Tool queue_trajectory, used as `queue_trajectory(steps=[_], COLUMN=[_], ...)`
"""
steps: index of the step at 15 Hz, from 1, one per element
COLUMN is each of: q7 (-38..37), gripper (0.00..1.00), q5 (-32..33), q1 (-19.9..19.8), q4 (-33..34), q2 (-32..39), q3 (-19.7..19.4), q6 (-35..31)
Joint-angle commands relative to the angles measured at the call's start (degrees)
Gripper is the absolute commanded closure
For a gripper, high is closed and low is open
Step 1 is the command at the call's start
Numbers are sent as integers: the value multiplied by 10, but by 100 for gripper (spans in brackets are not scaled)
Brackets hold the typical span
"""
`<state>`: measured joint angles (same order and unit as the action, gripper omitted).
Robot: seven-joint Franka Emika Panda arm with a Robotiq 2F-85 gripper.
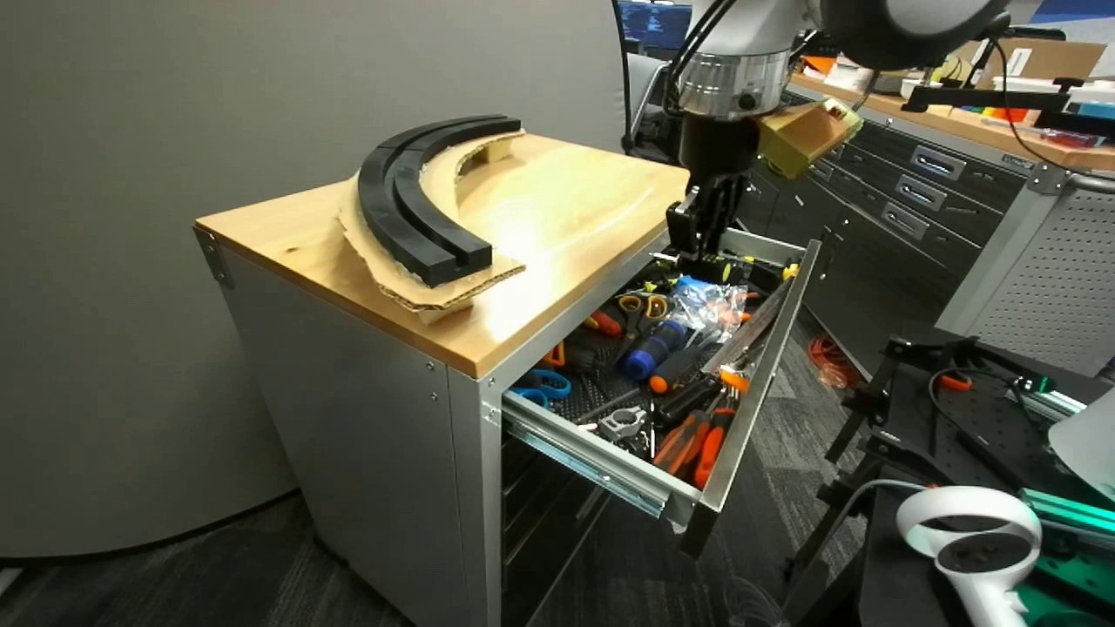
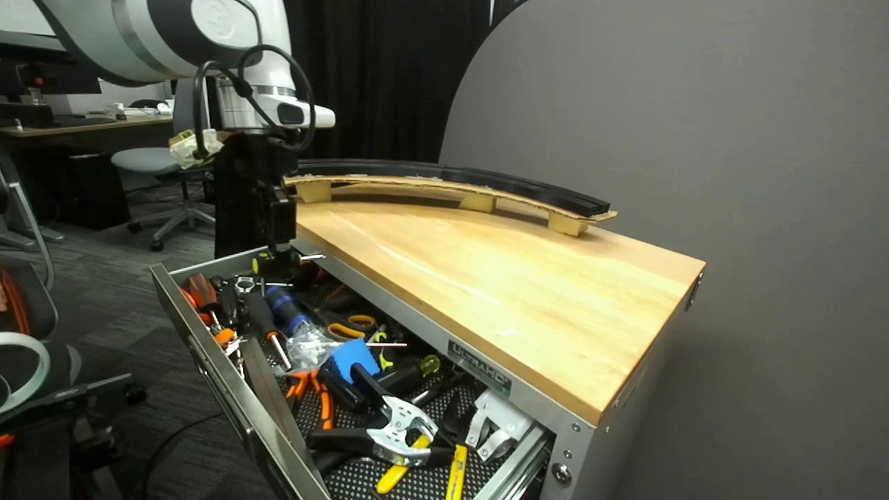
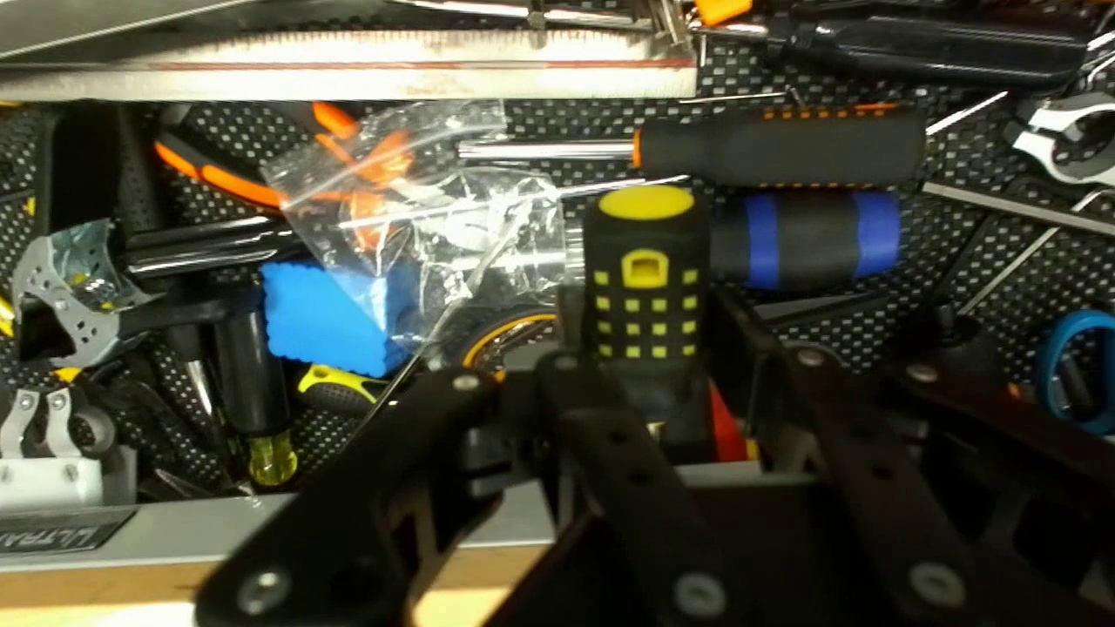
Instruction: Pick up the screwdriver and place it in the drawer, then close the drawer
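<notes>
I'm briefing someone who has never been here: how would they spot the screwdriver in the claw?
Find the wood-topped grey cabinet, then its open top drawer. Over that drawer, the claw grips a stubby screwdriver. Unlike the blue-banded handle and orange-trimmed handle near it in the wrist view, its black handle shows a yellow end and rows of small yellow squares.
</notes>
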<state>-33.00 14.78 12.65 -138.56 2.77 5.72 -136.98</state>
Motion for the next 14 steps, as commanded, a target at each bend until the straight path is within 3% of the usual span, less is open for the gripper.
queue_trajectory(steps=[1,5,8,9,10,11,14], q7=[-39,87,143,162,167,160,113], gripper=[31,2,0,3,25,29,54], q5=[19,-73,-98,-103,-98,-91,-81], q1=[7,-7,-18,-21,-24,-27,-27], q4=[-36,-62,-83,-89,-94,-97,-117], q2=[-26,-44,-64,-68,-69,-65,-54], q3=[29,38,31,29,29,29,34], q6=[-31,18,98,124,147,166,132])
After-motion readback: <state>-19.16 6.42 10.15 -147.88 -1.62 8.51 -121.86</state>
